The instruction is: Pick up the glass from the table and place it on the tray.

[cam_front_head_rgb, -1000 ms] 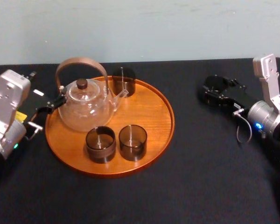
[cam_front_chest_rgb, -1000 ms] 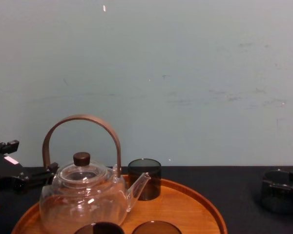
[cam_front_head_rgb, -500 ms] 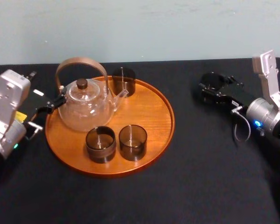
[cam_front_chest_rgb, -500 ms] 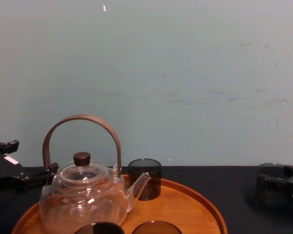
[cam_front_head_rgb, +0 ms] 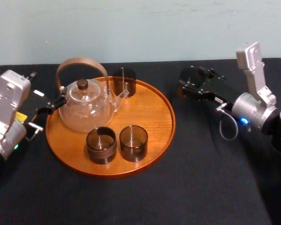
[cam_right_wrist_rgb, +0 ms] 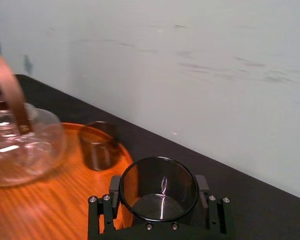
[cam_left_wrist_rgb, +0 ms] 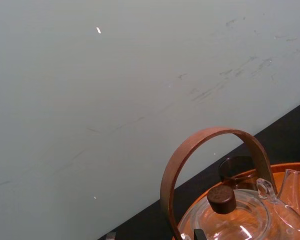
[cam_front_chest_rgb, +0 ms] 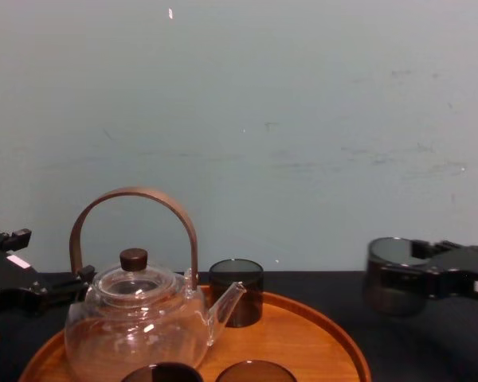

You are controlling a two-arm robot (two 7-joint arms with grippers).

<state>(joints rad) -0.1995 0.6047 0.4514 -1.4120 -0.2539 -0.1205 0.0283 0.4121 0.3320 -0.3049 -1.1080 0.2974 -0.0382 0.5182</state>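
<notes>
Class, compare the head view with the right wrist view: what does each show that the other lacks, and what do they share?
Head view adds the left gripper beside the tray and two front glasses on it. Right wrist view adds the inside of the held glass, clamped in the right gripper. Both share the teapot, the back glass and the tray.
</notes>
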